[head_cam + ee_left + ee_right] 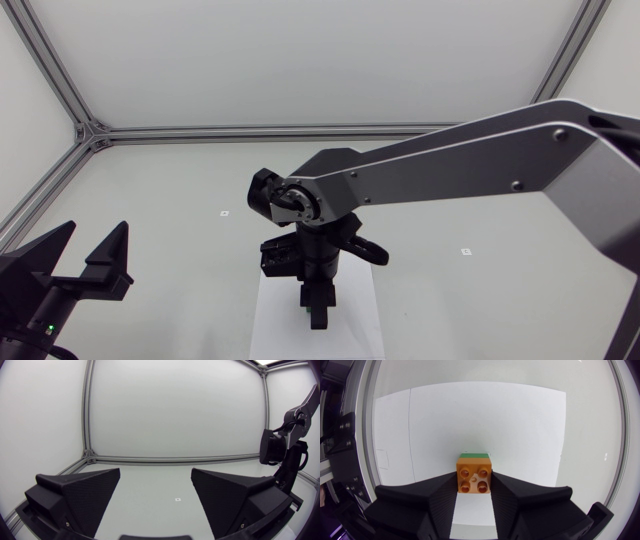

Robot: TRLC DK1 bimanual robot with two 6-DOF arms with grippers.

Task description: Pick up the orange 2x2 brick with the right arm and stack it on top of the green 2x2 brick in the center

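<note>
The orange 2x2 brick (474, 476) sits studs-up between the fingers of my right gripper (474, 491), which touch it on both sides. A thin edge of the green 2x2 brick (474, 454) shows just beyond and below the orange one; the two appear stacked. From above, my right arm reaches in to the table's middle and its gripper (318, 312) points straight down, hiding the orange brick; only a speck of the green brick (305, 308) shows. My left gripper (88, 262) rests open at the near left, nothing between its fingers (80, 497).
A white sheet (272, 322) lies under the right gripper, also seen as the white sheet (470, 415) in the right wrist view. Small markers (224, 213) dot the table. The frame rail (250, 131) runs along the back edge.
</note>
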